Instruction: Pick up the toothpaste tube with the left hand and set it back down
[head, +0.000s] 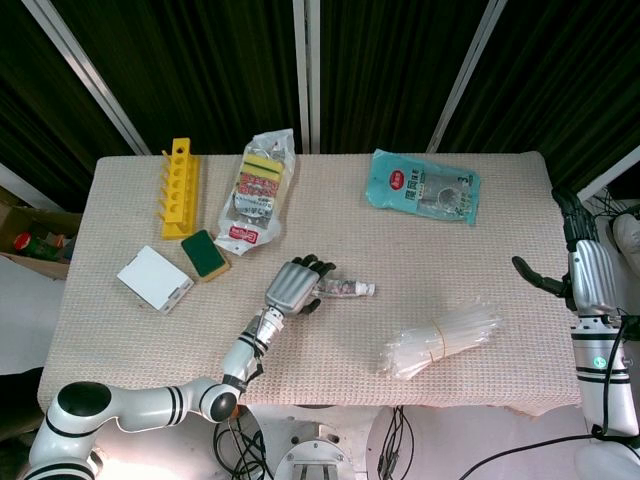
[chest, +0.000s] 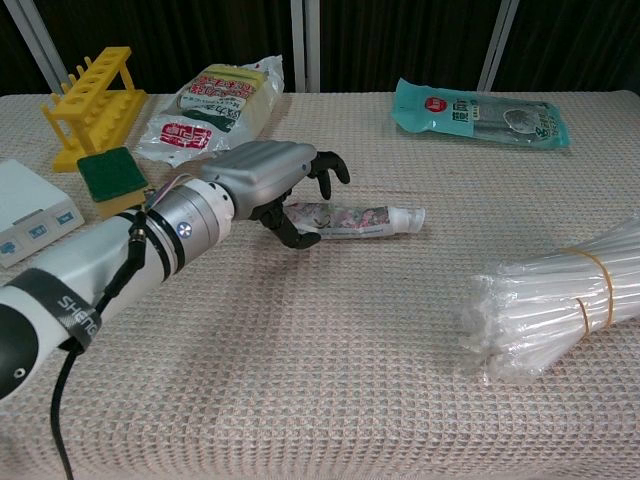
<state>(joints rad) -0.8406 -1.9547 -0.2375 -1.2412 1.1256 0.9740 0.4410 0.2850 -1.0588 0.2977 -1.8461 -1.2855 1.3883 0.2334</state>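
Toothpaste tube (chest: 350, 219) lies flat on the woven beige table cover (chest: 330, 380) near mid-table, its white cap pointing toward the robot's right. Left hand (chest: 262, 182) arches over the tube's tail end, fingers (chest: 330, 170) curled down around it (whether they actually clamp it, I cannot tell). Right hand (head: 592, 272) hangs off the table's right edge. Dark curtains (head: 390, 70) hang behind.

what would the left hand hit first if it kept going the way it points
Probably the toothpaste tube: the left hand arches right over its end, fingers curled toward it, though actual contact is unclear.
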